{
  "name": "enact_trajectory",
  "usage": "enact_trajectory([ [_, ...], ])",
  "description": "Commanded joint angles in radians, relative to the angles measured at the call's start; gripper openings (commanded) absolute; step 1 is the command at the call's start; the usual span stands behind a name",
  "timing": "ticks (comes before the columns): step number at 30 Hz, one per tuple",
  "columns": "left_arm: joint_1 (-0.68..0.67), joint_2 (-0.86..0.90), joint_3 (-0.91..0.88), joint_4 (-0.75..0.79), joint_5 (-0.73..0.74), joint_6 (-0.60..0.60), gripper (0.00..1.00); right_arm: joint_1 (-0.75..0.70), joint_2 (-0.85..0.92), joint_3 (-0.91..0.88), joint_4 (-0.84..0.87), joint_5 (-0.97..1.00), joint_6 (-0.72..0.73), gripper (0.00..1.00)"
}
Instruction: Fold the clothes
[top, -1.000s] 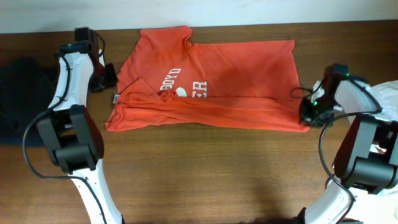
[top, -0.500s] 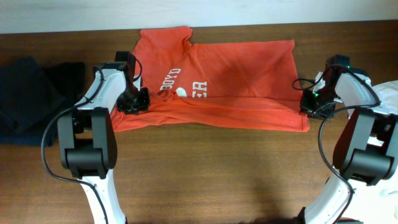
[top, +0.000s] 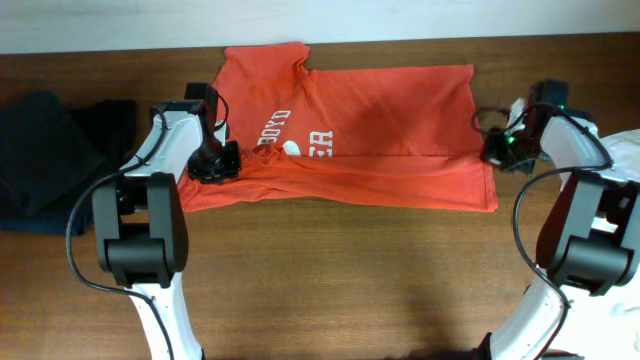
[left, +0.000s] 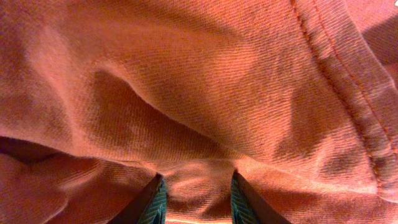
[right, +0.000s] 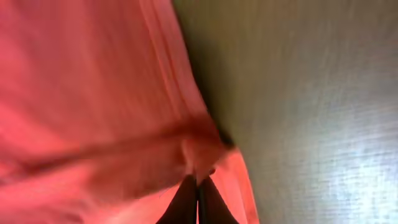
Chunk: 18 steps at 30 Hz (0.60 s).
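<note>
The clothes' red-orange T-shirt (top: 350, 125) with white lettering lies spread across the back of the table, its lower part folded up in a rumpled band. My left gripper (top: 215, 160) presses down on the shirt's left side. In the left wrist view its fingers (left: 155, 202) stand apart, open, with a bulge of orange cloth (left: 205, 93) between them. My right gripper (top: 497, 150) sits at the shirt's right edge. In the right wrist view this gripper (right: 198, 182) is shut, pinching a puckered bit of the shirt's hem (right: 202, 146).
Dark navy garments (top: 50, 150) lie heaped at the table's left end. A white garment (top: 625, 150) shows at the right edge, behind the right arm. Bare brown wood (top: 340, 270) runs along the front between the two arm bases.
The left gripper swung from beside the shirt's left edge onto the shirt, then stayed. The right gripper slid a little farther back along the right edge and closed on the hem.
</note>
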Motion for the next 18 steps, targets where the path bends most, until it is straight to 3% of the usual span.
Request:
enact_trajectory([
  [1,0.005,0.028,-0.034,0.010,-0.001,-0.010,0.34,-0.049,0.005,0.036,0.089,-0.070,0.154,0.27],
  [2,0.005,0.028,-0.034,0.010,-0.001,-0.010,0.34,-0.058,0.005,0.036,0.097,-0.076,0.156,0.35],
  [3,0.005,0.028,-0.034,0.010,-0.001,-0.010,0.34,-0.060,0.005,0.036,0.077,-0.074,0.145,0.35],
  [4,0.005,0.028,-0.034,0.010,-0.001,-0.010,0.34,-0.059,0.004,0.036,0.017,-0.083,0.115,0.28],
  [8,0.005,0.028,-0.034,0.010,-0.001,-0.009,0.34,-0.056,0.004,0.036,-0.201,-0.217,-0.056,0.24],
  [11,0.005,0.028,-0.034,0.010,-0.009,-0.009,0.34,-0.056,0.004,0.036,-0.283,-0.131,-0.085,0.23],
  [13,0.006,0.028,-0.034,0.009,-0.036,-0.009,0.35,-0.056,0.004,0.001,-0.300,-0.032,-0.120,0.22],
  [18,0.005,0.028,-0.037,-0.012,-0.069,-0.009,0.35,-0.056,0.004,-0.146,-0.182,-0.031,-0.138,0.23],
])
